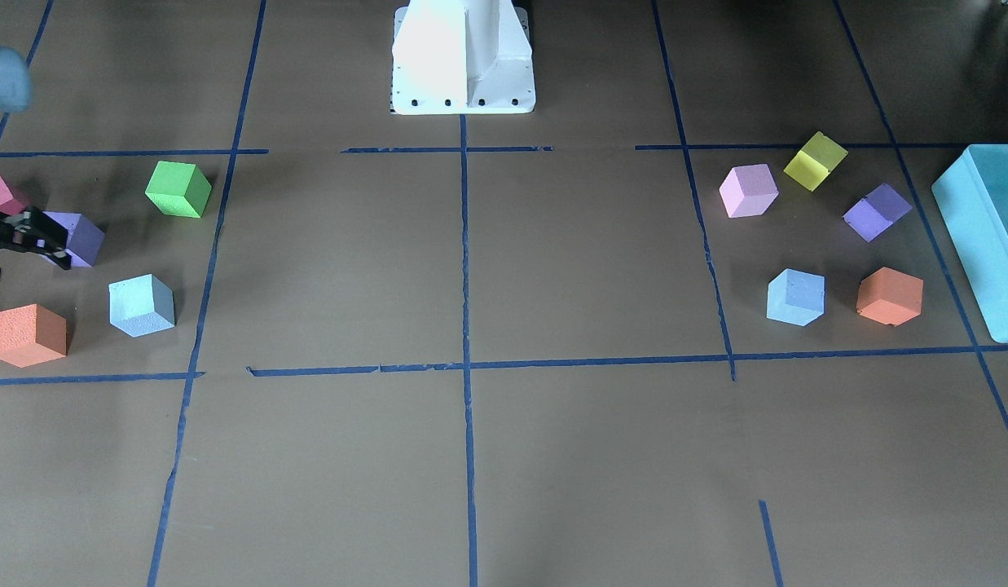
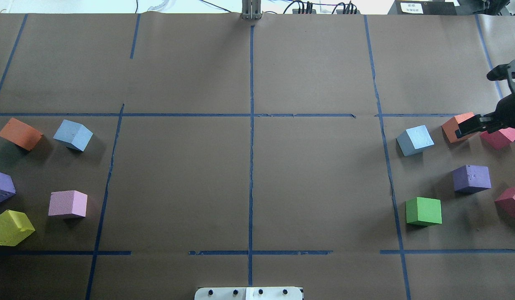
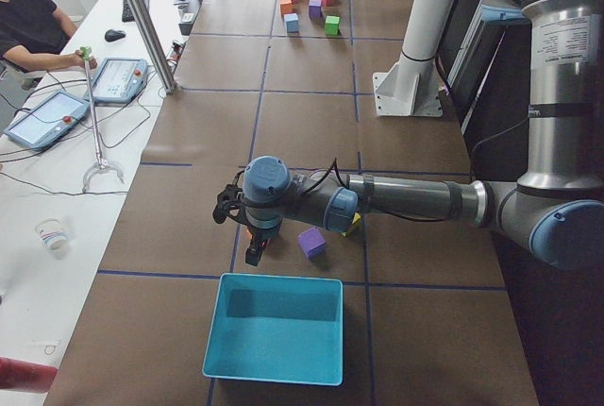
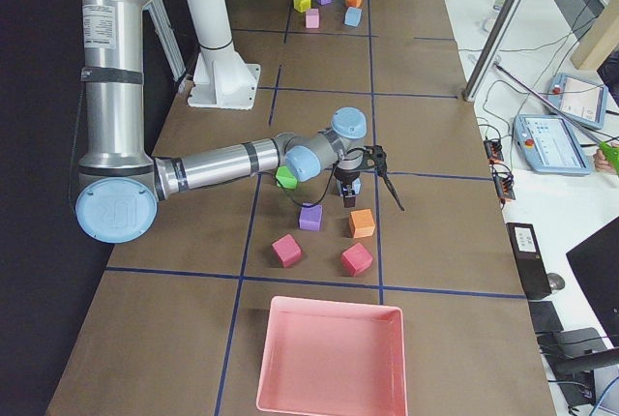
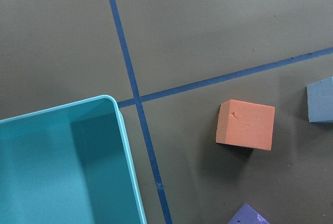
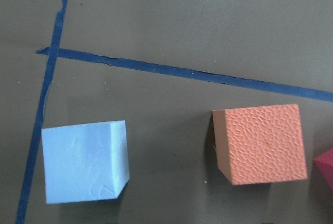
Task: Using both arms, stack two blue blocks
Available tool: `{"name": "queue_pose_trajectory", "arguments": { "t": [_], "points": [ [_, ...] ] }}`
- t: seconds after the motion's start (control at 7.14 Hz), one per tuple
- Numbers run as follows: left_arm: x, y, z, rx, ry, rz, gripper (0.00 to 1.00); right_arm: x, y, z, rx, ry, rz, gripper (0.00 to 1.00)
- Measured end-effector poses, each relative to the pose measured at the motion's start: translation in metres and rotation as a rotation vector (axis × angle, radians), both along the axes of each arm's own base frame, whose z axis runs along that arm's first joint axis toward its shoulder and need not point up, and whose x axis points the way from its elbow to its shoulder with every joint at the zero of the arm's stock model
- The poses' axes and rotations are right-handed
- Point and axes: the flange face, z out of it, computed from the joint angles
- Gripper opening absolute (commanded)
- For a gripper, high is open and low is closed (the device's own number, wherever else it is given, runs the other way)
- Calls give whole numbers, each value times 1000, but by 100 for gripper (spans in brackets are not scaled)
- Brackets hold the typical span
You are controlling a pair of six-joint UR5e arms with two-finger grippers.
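Note:
One pale blue block [image 2: 73, 134] lies on my left side, next to an orange block [image 2: 20, 133]; it also shows in the front view [image 1: 795, 297] and at the edge of the left wrist view [image 5: 321, 107]. The other blue block [image 2: 414, 140] lies on my right side, also seen in the front view [image 1: 142, 305] and the right wrist view [image 6: 83, 161]. My right gripper [image 2: 473, 118] hovers open above the orange block [image 2: 457, 127], right of that blue block. My left gripper [image 3: 236, 234] shows only in the left side view, over the blocks near the teal box; it is open.
A teal box [image 1: 988, 236] stands at my far left. Purple [image 1: 877, 212], yellow [image 1: 815, 161] and pink [image 1: 748, 190] cubes lie near the left blue block. Green [image 2: 424, 211], purple [image 2: 471, 178] and red [image 2: 501, 137] cubes lie on the right. A pink tray [image 4: 329, 358] is at the right end.

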Motion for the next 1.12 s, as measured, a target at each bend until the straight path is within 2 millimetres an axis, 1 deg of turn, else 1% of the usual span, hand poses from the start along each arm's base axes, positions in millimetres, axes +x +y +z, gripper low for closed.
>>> {"name": "queue_pose_trajectory", "arguments": {
  "t": [0.14, 0.42, 0.7, 0.84, 0.98, 1.12],
  "points": [
    [0, 0, -1, 1, 1, 0, 100, -23, -9, -10, 20, -6, -6, 98],
    [0, 0, -3, 5, 1, 0, 100, -55, -27, -20, 28, -15, -23, 99],
    [0, 0, -6, 11, 2, -1, 100, -78, -27, -21, 30, -16, -56, 99],
    [0, 0, -7, 12, 2, -1, 100, -86, -25, -16, 24, -9, -70, 99],
    [0, 0, -8, 14, 2, -1, 100, -92, -24, -5, 15, -1, -81, 99],
    [0, 0, -9, 16, 2, -1, 100, -96, -25, 9, 13, 0, -87, 89]
  ]
}}
